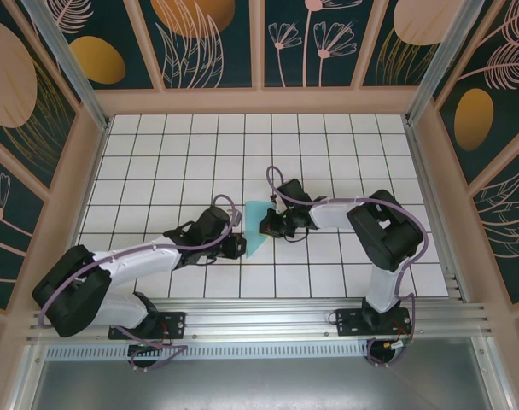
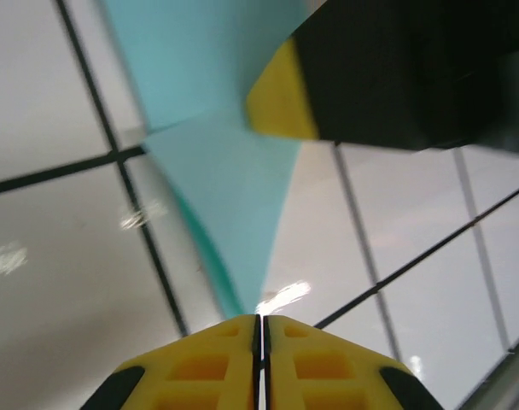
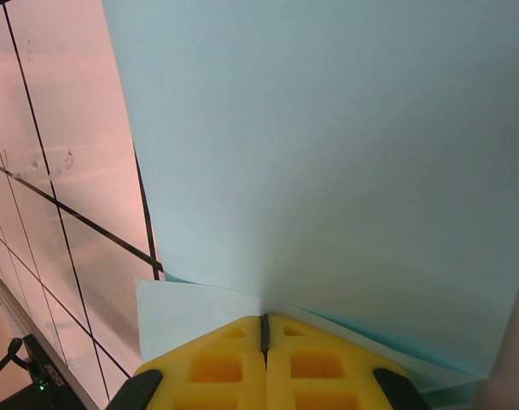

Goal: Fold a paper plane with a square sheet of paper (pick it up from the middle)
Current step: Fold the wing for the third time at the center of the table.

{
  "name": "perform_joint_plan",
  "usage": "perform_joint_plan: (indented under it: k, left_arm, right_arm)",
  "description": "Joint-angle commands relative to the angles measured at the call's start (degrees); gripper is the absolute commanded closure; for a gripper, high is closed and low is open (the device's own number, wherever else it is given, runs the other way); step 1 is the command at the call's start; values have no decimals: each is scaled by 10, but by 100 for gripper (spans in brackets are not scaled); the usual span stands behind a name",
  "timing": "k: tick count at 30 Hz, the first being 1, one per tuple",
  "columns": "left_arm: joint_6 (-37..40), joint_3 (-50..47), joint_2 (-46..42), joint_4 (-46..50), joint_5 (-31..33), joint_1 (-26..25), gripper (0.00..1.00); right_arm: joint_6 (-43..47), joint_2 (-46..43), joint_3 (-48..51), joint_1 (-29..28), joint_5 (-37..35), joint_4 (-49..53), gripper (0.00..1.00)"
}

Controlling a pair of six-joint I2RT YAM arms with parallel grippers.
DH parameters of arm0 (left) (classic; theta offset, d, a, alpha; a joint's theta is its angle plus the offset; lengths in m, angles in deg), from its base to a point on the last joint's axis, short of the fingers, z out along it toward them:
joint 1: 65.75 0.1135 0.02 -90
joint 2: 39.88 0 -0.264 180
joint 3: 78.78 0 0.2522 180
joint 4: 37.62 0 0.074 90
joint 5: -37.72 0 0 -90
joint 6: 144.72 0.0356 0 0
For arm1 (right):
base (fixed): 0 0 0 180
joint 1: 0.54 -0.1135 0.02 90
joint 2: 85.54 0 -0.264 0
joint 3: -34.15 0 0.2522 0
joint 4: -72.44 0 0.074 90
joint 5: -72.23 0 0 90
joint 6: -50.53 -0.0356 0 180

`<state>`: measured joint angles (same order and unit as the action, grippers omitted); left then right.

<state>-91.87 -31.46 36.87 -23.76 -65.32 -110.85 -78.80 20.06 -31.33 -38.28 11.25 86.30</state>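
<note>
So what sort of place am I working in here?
Probably a boxed-in robot test cell: white tiled floor, metal frame rails, and walls of leaf-and-flower panels.

Bright, even light is falling from above onto the white tiled table (image 1: pixel 191 145), leaving only soft shadows. On the left wrist camera the turquoise paper (image 2: pixel 234 188) is blurring at its edges, and 3 glare patches are shining on tiles left of and below it. On the right wrist camera, tiles left of the paper are glowing pinkish.

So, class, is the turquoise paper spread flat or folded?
Folded: the paper tapers to a point, with overlapping layers in both wrist views.
</note>
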Motion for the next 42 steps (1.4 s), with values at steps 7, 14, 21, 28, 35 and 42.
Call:
perform_joint_plan:
  k: [7,14,21,28,35,42]
  left_arm:
    - [-39,45,88,-93,-71,-2,89]
    - [-50,23,58,-73,32,-2,91]
    - [-80,15,55,-81,31,42,74]
    - [-105,18,117,-135,-55,65,72]
    - [-110,21,146,-144,-43,73,72]
    - [-105,16,137,-121,-10,74,65]
  right_arm:
    - [-5,45,19,-3,-81,37,94]
    - [5,-5,-3,-2,-63,26,90]
    - [8,7,-7,-3,-60,31,91]
    - [8,7,0,-4,-60,28,91]
    - [8,0,3,-5,-57,23,90]
    - [8,1,1,-5,-57,24,90]
